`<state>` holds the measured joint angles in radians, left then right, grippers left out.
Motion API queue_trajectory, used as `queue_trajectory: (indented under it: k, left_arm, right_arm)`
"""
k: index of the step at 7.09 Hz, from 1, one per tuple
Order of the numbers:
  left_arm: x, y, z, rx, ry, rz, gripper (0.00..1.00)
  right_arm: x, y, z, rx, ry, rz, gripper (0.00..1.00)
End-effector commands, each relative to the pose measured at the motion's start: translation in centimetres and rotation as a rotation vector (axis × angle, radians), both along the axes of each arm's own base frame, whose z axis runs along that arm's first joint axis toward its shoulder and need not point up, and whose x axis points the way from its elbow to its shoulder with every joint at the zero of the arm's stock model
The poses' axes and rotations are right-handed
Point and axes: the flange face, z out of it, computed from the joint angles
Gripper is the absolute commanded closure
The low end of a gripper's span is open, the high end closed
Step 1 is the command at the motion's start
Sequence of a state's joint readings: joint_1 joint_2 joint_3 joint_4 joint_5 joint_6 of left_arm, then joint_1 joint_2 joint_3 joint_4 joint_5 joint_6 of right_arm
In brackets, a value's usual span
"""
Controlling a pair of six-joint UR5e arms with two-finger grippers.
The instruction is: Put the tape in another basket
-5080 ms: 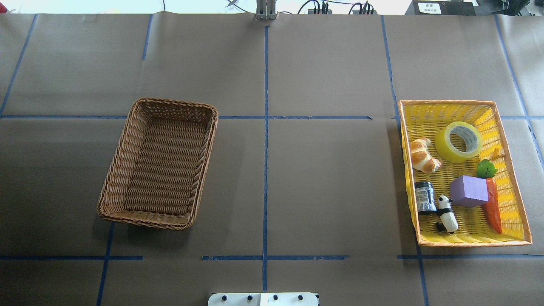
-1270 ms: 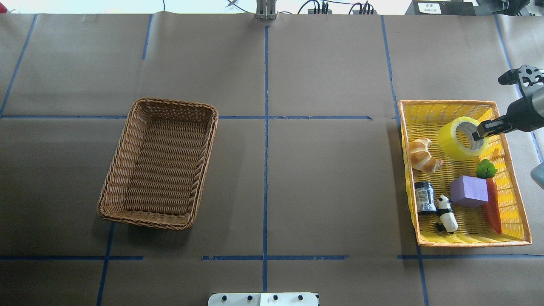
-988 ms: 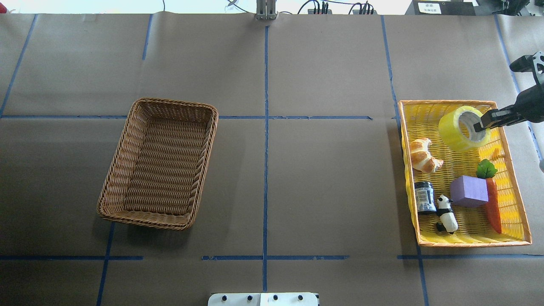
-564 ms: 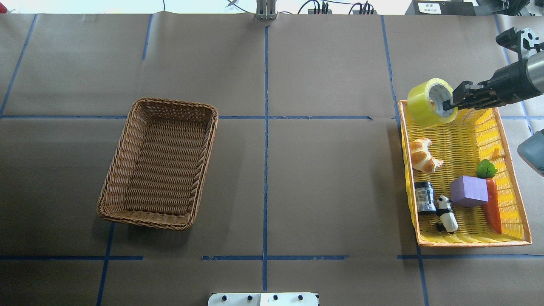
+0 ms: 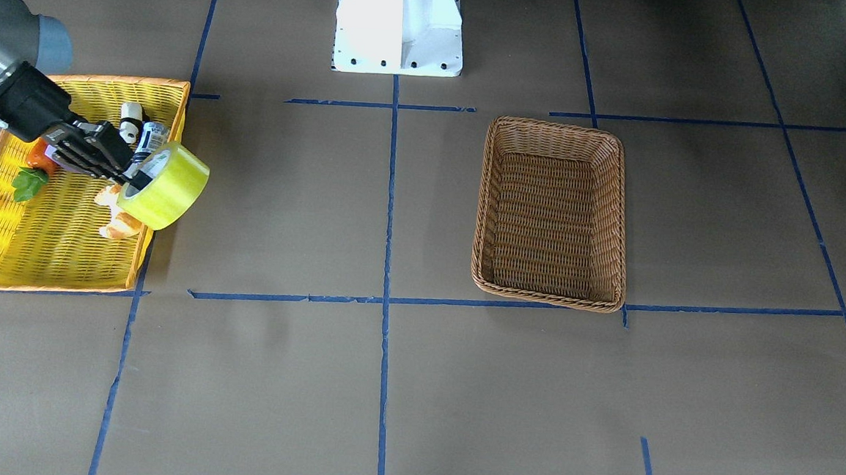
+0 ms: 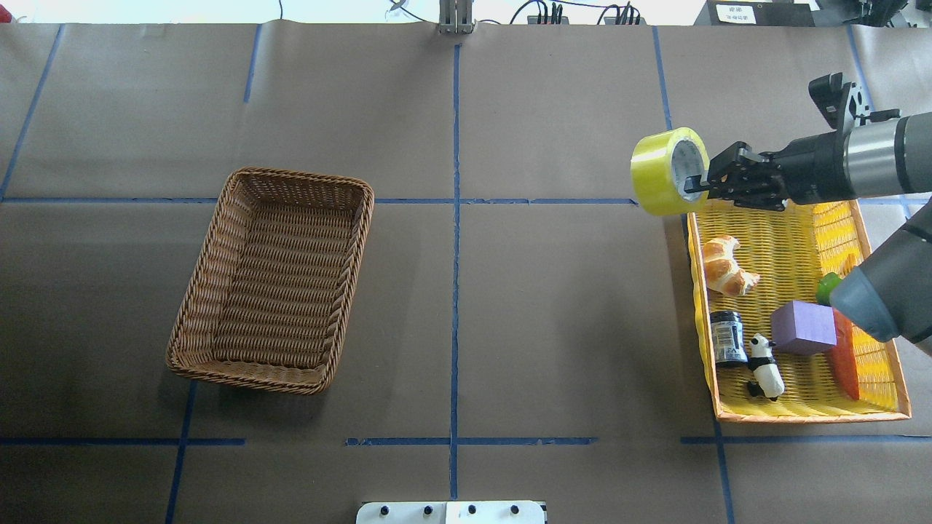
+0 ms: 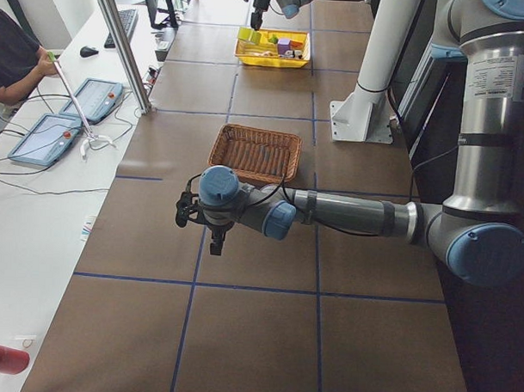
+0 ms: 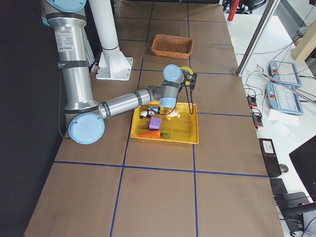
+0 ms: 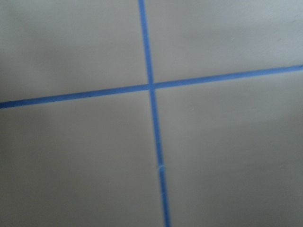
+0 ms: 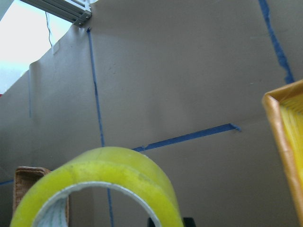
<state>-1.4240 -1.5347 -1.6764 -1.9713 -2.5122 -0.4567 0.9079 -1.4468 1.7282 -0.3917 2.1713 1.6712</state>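
The tape, a yellow roll, hangs in the air just past the far left corner of the yellow basket. My right gripper is shut on its wall, one finger inside the core. The front view shows the tape and right gripper too. It fills the bottom of the right wrist view. The brown wicker basket stands empty far to the left, also shown in the front view. My left gripper shows only in the left side view, on the near side of the wicker basket; I cannot tell its state.
The yellow basket holds a croissant, a dark jar, a panda figure, a purple block and a carrot. Blue tape lines cross the brown table. The robot base stands at the table's edge.
The right gripper came in, shut on the tape in the yellow basket, lifted it and carried it left past the basket's far left corner.
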Motion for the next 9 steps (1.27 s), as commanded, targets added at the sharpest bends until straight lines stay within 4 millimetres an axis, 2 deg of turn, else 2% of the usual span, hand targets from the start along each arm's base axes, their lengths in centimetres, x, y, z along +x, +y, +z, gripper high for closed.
queue_trajectory:
  k: [1, 3, 4, 6, 8, 9]
  left_arm:
    - [6.6, 0.7, -4.6, -0.074, 0.164, -0.09, 0.0]
    - [9.9, 1.2, -9.2, -0.112, 0.315, -0.091, 0.0]
    - [11.4, 1.6, -10.9, -0.093, 0.365, -0.073, 0.0]
    - [14.2, 1.3, -16.6, -0.202, 0.513, -0.089, 0.0]
    - [16.9, 2.8, -20.0, -0.299, 0.64, -0.05, 0.0]
    - [17.8, 3.1, -22.0, -0.344, 0.73, -0.074, 0.0]
  right_arm:
    - [-4.9, 3.2, -2.6, -0.04, -0.178, 0.059, 0.98]
    - [-7.9, 4.8, -6.6, -0.053, -0.261, -0.007, 0.98]
    - [-8.8, 6.0, -7.9, -0.05, -0.286, -0.038, 0.98]
    - [-9.9, 8.5, -10.0, -0.045, -0.328, -0.097, 0.99]
    - [-13.2, 11.1, -12.8, -0.027, -0.37, -0.179, 0.98]
    - [-13.8, 12.2, -13.8, -0.005, -0.411, -0.208, 0.98]
